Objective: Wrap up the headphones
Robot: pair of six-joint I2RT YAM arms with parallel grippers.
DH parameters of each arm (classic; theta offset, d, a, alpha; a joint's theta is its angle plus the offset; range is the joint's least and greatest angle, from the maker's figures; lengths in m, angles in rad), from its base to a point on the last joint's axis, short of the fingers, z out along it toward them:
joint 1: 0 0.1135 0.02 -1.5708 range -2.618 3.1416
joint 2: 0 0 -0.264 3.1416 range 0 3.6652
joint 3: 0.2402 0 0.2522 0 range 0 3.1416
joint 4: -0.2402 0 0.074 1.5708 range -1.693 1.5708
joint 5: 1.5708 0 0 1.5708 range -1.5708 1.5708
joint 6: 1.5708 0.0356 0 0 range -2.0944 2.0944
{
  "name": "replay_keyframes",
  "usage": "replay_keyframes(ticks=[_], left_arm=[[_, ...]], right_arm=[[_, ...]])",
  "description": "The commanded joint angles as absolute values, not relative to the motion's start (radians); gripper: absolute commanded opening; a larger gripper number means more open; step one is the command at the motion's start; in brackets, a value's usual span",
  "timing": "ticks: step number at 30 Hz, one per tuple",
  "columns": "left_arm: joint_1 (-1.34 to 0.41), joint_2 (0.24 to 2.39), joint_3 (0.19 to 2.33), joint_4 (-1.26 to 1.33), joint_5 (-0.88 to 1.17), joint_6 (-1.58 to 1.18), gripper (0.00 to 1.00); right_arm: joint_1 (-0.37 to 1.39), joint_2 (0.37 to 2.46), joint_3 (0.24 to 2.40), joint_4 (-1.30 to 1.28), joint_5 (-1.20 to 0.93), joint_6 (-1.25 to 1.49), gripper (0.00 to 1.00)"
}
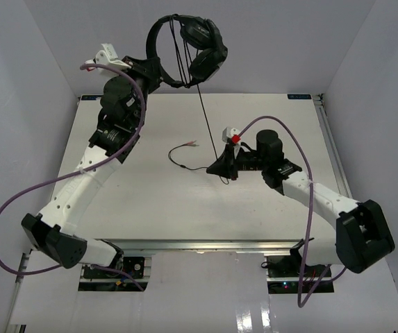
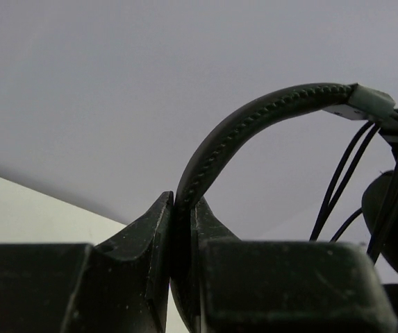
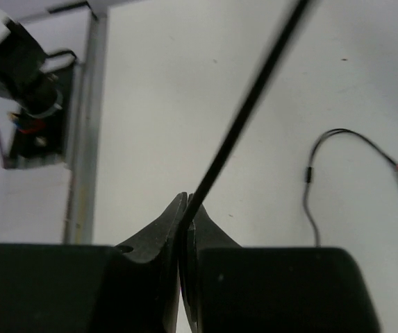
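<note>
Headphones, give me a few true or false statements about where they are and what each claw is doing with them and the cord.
1. The left claw is shut on the headband of the headphones. True.
2. The headphones lie flat on the table. False: they are held up in the air near the table's far edge.
3. The right claw is open and holds nothing. False: it is shut on the cord, which runs down to it from the headphones.
4. The cord's plug ends lie on the table. True.
</note>
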State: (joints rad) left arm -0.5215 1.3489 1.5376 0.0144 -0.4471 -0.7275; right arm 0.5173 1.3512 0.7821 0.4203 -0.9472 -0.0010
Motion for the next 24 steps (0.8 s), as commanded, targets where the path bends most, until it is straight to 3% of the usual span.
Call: replay_keyframes(ticks=[1,9,13,20,24], left_arm=[[-0.503,1.482,1.614,0.071,-0.617,-0.572,0.00],[-0.523,1.724,1.579,-0.044,-0.611,-0.472,0.00],[-0.573,1.777,1.523,-0.054,-0.581,-0.358,0.00],[-0.646,1.657,1.279,-0.015,-0.330,-0.118,0.00],[-0.646,1.466,1.141,0.026,-0.179,-0.018,0.00]], right_arm=[[0.633,1.239,0.971,-0.177,-0.518,-0.499,0.08],[0.777,1.260,1.257,-0.476,-0.089,-0.777,0.08],[0.817,1.282,1.329,-0.466,0.109,-0.871,0.08],[0.751,1.287,1.342,-0.334,0.353,-1.000,0.08],[0.644,1.259,1.266,-0.267,0.325,-1.029,0.08]])
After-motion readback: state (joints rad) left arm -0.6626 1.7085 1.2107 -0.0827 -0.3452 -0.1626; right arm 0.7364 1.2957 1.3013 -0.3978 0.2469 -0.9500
